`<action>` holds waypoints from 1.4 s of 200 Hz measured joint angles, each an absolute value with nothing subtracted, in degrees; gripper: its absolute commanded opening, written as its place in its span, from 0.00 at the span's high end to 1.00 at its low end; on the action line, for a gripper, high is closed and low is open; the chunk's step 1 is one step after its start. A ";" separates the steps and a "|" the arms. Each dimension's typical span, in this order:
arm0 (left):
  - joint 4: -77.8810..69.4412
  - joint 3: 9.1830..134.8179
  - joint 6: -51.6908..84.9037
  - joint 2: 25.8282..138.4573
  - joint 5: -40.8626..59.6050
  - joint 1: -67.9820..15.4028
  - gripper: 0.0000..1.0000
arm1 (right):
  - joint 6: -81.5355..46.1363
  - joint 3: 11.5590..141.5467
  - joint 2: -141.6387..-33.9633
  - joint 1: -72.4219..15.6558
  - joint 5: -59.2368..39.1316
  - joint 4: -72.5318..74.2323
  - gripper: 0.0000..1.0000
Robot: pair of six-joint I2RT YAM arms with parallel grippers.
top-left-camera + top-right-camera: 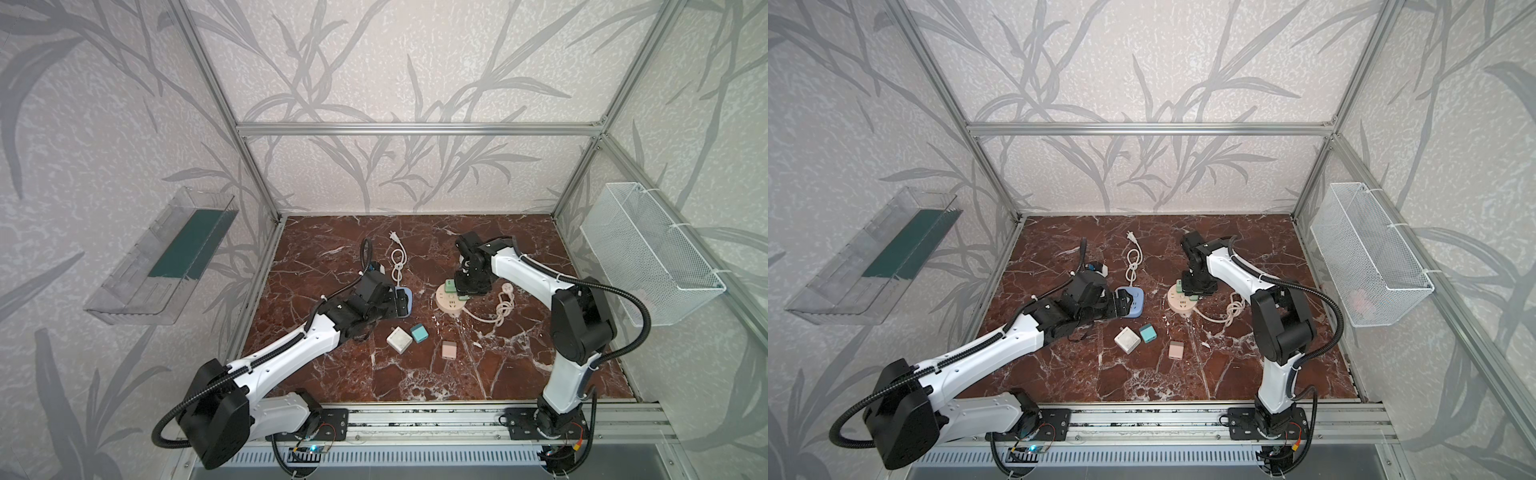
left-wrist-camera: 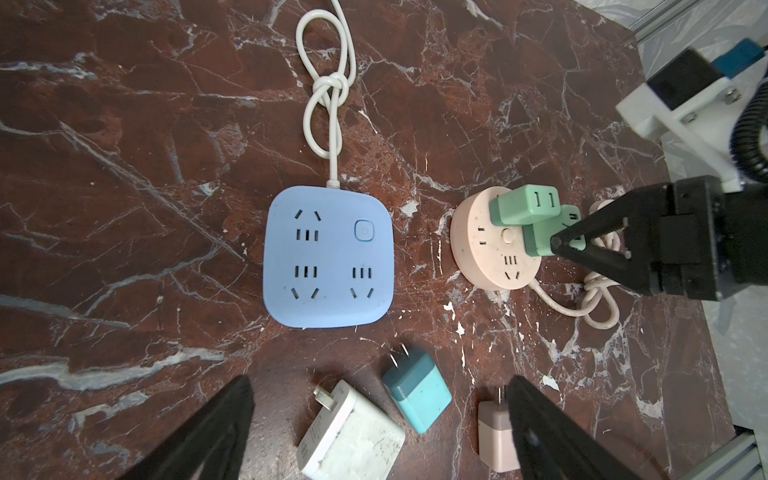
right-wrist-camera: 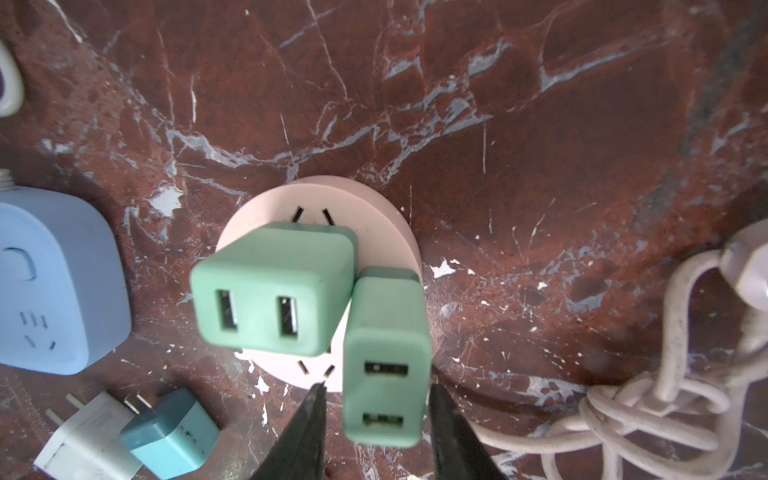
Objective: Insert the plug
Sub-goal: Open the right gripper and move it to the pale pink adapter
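Right gripper (image 3: 376, 386) straddling a green plug (image 3: 386, 361) that stands upright in the round pink socket (image 3: 374, 208).

The socket lies right of the middle of the table (image 1: 415, 374), and the plug is on its right side, with a second green plug (image 3: 270, 291) just left of it. The right wrist view shows the fingers slightly parted, with a sliver of gap on one side, clamping nothing. In both top views the gripper's body hides this. The left gripper (image 2: 379, 380) hangs wide open and empty above a teal charger (image 2: 417, 395), near the blue socket block (image 2: 328, 257).
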State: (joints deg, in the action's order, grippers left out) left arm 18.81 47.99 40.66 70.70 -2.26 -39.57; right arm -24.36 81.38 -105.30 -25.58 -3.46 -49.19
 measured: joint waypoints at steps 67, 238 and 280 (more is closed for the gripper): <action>19.97 49.67 40.56 73.69 -1.04 -39.68 0.07 | -23.88 76.55 -96.64 -25.56 -4.58 -49.08 0.56; 14.06 41.41 43.68 66.24 1.61 -39.70 0.07 | -35.07 57.65 -86.80 -47.72 -4.12 -45.30 0.37; 13.21 40.86 43.79 66.26 1.67 -39.70 0.07 | -35.55 57.63 -90.91 -48.05 -4.89 -43.51 0.37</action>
